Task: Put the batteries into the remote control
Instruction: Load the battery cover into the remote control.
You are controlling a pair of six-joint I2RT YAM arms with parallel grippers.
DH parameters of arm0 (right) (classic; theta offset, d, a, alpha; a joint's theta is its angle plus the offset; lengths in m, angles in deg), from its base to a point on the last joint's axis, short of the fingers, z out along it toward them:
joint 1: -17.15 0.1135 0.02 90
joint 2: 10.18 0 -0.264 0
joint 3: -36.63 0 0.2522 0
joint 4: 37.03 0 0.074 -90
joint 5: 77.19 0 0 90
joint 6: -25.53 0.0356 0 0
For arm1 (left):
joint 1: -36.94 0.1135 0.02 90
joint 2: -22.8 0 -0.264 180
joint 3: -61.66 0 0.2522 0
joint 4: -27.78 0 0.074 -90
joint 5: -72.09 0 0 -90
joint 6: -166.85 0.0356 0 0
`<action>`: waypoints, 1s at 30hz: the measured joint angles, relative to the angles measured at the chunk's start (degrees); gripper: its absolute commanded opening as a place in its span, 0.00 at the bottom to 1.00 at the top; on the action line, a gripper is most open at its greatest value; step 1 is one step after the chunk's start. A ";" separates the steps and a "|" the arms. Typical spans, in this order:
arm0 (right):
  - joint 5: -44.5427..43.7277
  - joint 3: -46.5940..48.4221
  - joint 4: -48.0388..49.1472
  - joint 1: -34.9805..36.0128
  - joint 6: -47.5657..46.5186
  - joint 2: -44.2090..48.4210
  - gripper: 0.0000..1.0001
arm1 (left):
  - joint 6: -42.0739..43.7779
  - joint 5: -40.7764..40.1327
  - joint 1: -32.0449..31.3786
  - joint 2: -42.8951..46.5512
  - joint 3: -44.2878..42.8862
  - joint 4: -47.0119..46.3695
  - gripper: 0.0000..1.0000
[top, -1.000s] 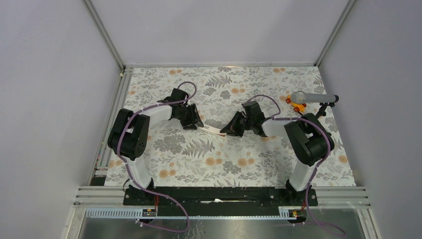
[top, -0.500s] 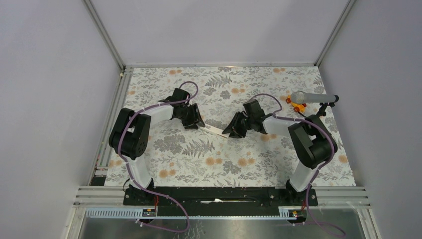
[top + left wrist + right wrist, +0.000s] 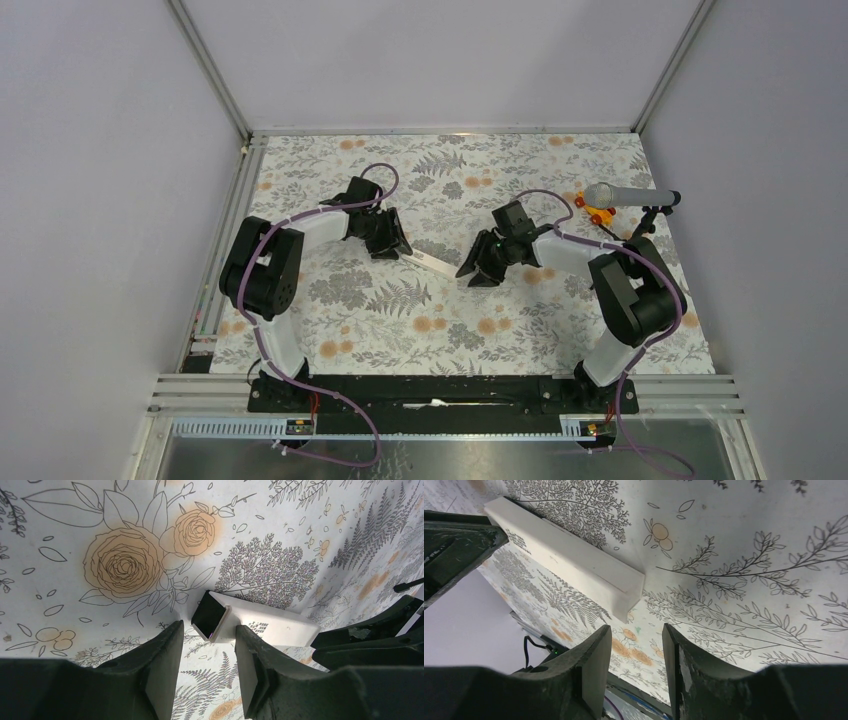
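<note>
**Desk:** What differs from a second ago?

**Me:** Mostly my right arm. On the top view the right gripper [image 3: 636, 628] has drawn back toward 4 o'clock, off the end of the remote control [image 3: 434, 263]. A second ago it sat right over that end. Its elbow has also swung out toward 3 o'clock.

**Desk:** And the remote?

**Me:** It lies flat on the flowered table [image 3: 380, 320], near the middle, running from 10 o'clock to 4 o'clock. It sits much where it was, perhaps nudged slightly toward 3 o'clock, though I can't be sure.

**Desk:** Jaws?

**Me:** Both are spread and neither clamps anything. On my right wrist view the remote's white end sits just past the tip of the 9 o'clock finger [image 3: 594, 665], outside the gap, and only the cloth shows between the fingers. The left gripper [image 3: 207, 629] has hardly moved and hangs at the remote's 10 o'clock end. On its wrist view the remote's dark open end sits just ahead of the fingertips, in line with the gap, with room on either side. I can't tell whether a fingertip touches it.

**Desk:** Anything else?

**Me:** The grey microphone [image 3: 625, 194] is toward 2 o'clock on the table with the orange piece [image 3: 597, 210] beside it, both where they were.
</note>
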 measured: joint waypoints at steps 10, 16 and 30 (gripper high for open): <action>-2.05 0.37 0.57 -0.17 -1.92 -0.02 0.37 | 0.02 0.00 0.00 0.00 0.00 -0.02 0.42; -1.99 3.10 1.88 -0.17 -2.73 -1.95 0.28 | 0.09 0.07 -0.13 0.00 -0.22 0.02 0.40; -0.59 3.39 1.11 -0.90 -4.20 -3.50 0.20 | 1.25 0.02 -0.28 -0.11 -0.96 0.44 0.29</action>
